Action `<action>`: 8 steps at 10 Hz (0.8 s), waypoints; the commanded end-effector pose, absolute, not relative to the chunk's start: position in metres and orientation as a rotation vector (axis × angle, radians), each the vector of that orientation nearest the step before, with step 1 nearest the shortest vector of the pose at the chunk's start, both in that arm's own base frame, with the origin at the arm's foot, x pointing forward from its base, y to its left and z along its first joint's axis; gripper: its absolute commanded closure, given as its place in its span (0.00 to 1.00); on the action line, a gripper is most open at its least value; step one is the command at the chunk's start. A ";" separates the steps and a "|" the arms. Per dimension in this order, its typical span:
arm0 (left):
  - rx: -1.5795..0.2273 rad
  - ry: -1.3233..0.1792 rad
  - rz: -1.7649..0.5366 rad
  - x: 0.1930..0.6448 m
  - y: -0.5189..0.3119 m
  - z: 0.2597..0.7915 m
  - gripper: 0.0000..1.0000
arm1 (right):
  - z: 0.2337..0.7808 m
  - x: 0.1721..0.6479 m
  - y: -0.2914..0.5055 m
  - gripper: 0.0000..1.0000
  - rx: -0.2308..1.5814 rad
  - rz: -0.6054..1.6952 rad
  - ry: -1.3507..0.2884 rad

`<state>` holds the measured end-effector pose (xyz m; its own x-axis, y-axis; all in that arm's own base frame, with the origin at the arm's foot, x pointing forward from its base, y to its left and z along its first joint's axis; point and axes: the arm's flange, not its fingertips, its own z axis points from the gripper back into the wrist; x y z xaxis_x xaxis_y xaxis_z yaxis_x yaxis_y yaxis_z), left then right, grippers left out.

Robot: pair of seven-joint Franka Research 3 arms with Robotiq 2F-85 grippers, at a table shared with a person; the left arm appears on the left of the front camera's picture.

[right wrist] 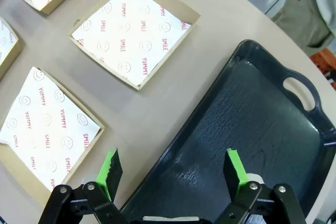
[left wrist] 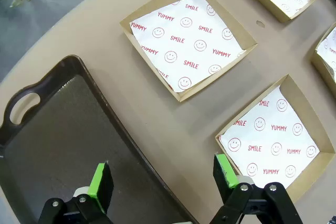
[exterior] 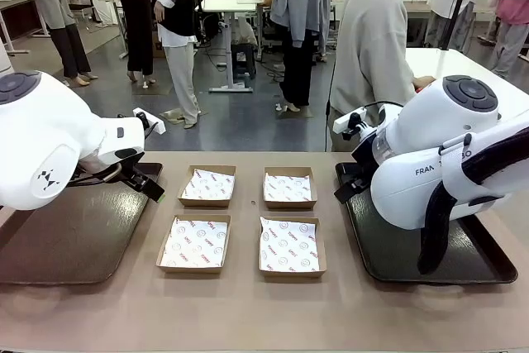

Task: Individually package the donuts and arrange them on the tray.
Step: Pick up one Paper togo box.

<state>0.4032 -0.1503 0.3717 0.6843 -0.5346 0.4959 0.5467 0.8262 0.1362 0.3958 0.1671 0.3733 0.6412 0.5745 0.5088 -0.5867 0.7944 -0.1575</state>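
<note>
The donuts are out of view. Four shallow brown cardboard boxes (exterior: 248, 217) lined with printed white paper lie in a square at mid-table. A dark brown tray (exterior: 74, 233) lies on the left and a black tray (exterior: 413, 245) on the right. My left gripper (left wrist: 163, 178) hangs open over the left tray's (left wrist: 52, 140) inner rim, beside two boxes (left wrist: 189, 38). My right gripper (right wrist: 174, 169) hangs open over the right tray's (right wrist: 247, 129) inner rim, nothing between its fingers. In the front view both the left gripper (exterior: 153, 188) and the right gripper (exterior: 345, 189) point down and inward.
A person in a grey sweatshirt (exterior: 372, 47) stands at the table's far right side. Bare tabletop (exterior: 248, 312) runs along the front edge. My bulky right arm (exterior: 446, 163) covers much of the right tray.
</note>
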 end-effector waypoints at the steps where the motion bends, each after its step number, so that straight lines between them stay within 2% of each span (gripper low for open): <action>1: -0.023 -0.548 -0.606 0.403 -0.150 0.372 0.00 | 0.373 0.396 0.167 0.00 0.023 0.662 -0.572; 8: -0.023 -0.548 -0.606 0.403 -0.150 0.372 0.00 | 0.373 0.396 0.167 0.00 0.023 0.662 -0.572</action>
